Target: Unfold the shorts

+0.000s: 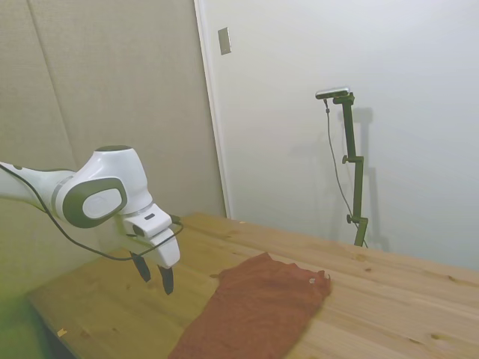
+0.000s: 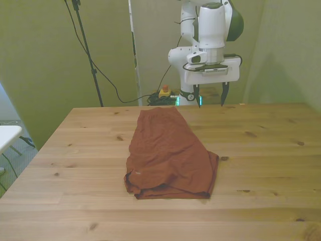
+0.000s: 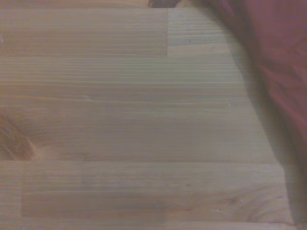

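Shorts are lying folded near the middle of the worktop, doubled layers bunching at their near edge. Beyond their far end the hand is hovering, fingers spread, holding nothing. I reckon a pinch could be catching both layers, dragging the bundle instead of opening it. Bare pine planks are surrounding the shorts; plain pale walls are standing behind.

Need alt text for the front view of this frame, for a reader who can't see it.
Folded rust-red shorts lie on the wooden table, a little toward the front view's left of centre. The white arm's gripper hangs open above the table's far edge, its jaws apart, holding nothing and clear of the fabric.
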`<state>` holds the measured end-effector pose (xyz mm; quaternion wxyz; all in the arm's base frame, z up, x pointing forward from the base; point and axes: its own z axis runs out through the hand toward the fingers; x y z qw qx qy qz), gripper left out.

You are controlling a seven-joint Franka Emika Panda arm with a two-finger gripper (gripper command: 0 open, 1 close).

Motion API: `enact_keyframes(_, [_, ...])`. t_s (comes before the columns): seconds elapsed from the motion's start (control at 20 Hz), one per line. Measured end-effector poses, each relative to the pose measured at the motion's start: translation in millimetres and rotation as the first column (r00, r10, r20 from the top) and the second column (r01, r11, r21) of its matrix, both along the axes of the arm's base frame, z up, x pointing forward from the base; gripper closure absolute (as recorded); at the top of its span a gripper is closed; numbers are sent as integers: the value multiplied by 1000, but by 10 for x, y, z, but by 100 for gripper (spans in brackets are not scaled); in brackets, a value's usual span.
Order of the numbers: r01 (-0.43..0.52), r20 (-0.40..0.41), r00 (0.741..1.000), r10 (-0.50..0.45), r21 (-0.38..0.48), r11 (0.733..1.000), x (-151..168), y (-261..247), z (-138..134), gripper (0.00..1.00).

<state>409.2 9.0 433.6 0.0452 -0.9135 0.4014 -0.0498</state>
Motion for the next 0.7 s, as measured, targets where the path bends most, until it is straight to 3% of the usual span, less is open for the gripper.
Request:
enact_keyframes(0.3, [41, -13, 999, -42, -29, 999, -44, -297, -96, 0])
enact_keyframes(0.5, [123, -5, 992, -123, 1, 992, -116, -1071, -19, 0])
enact_keyframes(0.7, [129, -64, 990, -124, 87, 988, -262, -1814, -77, 0])
